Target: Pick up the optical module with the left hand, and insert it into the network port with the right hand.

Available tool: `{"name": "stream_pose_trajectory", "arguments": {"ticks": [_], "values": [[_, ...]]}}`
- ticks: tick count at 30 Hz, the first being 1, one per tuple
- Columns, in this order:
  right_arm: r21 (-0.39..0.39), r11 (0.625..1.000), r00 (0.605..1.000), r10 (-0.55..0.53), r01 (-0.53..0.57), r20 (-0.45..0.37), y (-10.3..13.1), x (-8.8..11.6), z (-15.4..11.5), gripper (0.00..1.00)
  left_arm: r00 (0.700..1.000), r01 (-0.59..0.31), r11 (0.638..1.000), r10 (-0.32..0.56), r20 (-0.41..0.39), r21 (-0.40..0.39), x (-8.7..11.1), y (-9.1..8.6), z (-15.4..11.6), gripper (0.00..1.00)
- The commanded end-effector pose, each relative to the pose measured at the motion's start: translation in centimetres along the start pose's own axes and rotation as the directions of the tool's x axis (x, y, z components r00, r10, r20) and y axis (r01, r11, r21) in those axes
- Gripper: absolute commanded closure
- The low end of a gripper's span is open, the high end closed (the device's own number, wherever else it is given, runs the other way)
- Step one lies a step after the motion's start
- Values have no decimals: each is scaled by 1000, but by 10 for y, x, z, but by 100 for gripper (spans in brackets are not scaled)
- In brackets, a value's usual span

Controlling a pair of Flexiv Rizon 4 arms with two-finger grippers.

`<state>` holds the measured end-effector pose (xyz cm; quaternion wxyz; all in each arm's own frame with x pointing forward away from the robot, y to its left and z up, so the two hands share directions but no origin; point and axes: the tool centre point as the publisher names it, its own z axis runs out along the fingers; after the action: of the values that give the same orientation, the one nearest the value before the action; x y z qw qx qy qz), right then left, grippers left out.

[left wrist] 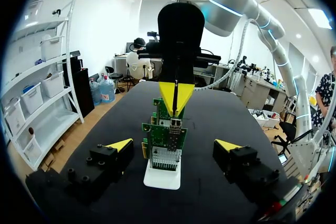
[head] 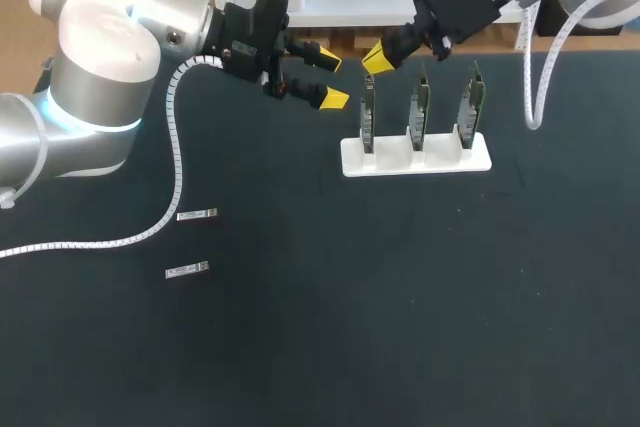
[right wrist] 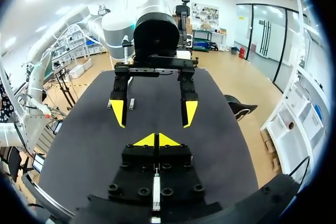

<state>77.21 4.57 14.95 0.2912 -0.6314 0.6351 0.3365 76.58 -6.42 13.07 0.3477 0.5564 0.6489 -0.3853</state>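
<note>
Right gripper (right wrist: pixel 156 140), yellow tips together

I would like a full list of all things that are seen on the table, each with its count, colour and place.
optical modules: two, silver, lying flat on the table's left part, apart, the second nearer the front
third module: one, silver, in the end board's port
circuit boards: three, green, upright in the stand
stand: one, white, right of the middle
table: one, black
left hand: one, yellow tips, open, beside the boards
right hand: one, yellow tips, shut, over the end board
</note>
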Motion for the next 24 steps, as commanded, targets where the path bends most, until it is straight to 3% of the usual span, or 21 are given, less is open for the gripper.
{"name": "stream_pose_trajectory", "arguments": {"ticks": [1,24], "values": [[-2,1000,1000,2,-2,-2,1,1,3,100,1000,2,1000,-2,-5,3,-1,2,0,0],[-4,1000,1000,16,-16,-21,4,9,10,100,1000,2,1000,-2,-5,3,-1,2,0,0]]}}
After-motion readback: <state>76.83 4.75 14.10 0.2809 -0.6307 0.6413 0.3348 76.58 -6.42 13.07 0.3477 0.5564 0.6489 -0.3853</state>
